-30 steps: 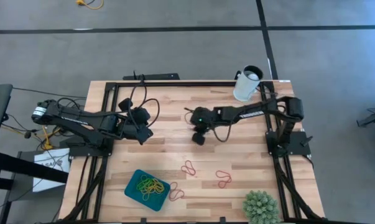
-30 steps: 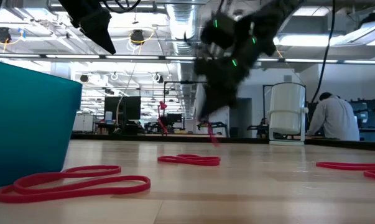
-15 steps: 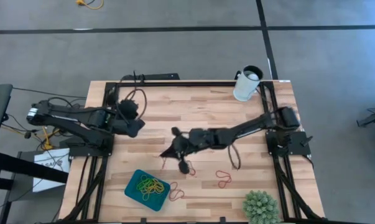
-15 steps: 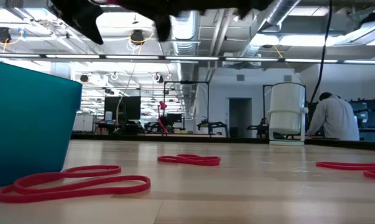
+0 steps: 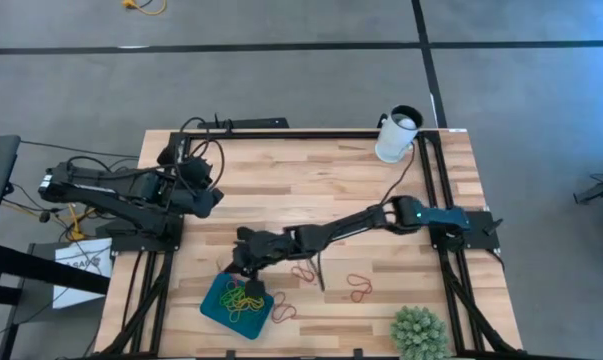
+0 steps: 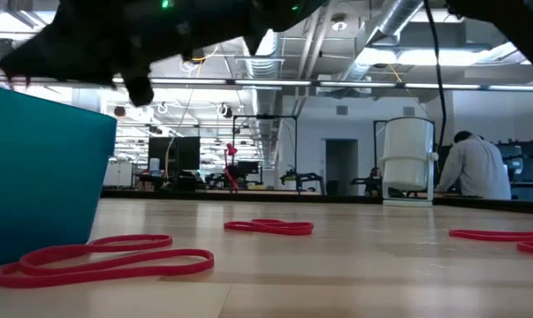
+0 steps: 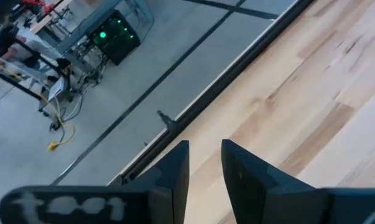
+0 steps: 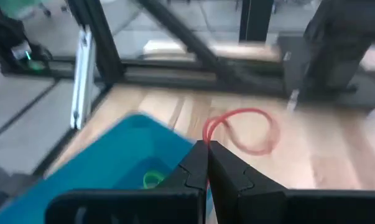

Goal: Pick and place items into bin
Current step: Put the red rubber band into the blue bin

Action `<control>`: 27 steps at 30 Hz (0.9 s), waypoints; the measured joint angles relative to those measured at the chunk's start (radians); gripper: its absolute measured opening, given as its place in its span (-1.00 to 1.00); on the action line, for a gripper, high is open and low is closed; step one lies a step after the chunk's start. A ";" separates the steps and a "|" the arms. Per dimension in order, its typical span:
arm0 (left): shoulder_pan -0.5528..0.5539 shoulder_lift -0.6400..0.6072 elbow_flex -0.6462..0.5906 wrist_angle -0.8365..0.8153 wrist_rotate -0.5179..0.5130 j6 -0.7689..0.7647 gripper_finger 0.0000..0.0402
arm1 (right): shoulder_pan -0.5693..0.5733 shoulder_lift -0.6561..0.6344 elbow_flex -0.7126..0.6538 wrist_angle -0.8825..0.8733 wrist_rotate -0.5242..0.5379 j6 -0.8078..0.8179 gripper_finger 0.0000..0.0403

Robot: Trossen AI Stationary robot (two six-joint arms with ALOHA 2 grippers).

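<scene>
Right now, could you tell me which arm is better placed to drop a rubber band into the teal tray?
The right: its gripper, shut on a red rubber-band loop, hovers at the shallow teal rectangular tray. The left gripper waits far off.

White cup [image 5: 397, 135] at table's far corner (right side); spiky green plant [image 5: 419, 332] at near corner.

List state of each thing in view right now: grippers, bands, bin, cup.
right gripper: shut on red band, over the bin's edge
red band: pinched, loop hanging free
left gripper: slightly open, empty, parked at the table's left side
bin: upright, holds yellow and green bands
loose red bands: flat on the table, outside the bin
white cup: at the table's far edge; upright
</scene>
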 joint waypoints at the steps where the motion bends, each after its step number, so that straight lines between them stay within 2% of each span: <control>1: 0.000 0.001 0.000 -0.013 -0.001 -0.013 -0.58 | 0.000 0.019 0.029 -0.037 -0.002 0.001 -0.99; 9: 0.000 0.002 0.000 -0.048 -0.001 -0.051 -0.58 | 0.009 0.127 0.204 -0.165 -0.002 0.002 -0.97; 15: 0.000 0.002 0.000 -0.048 -0.001 -0.051 -0.58 | 0.023 0.127 0.211 -0.172 -0.003 0.002 -0.88; 27: 0.000 0.002 0.000 -0.048 -0.001 -0.050 -0.58 | 0.028 0.127 0.211 -0.233 -0.004 0.002 -0.52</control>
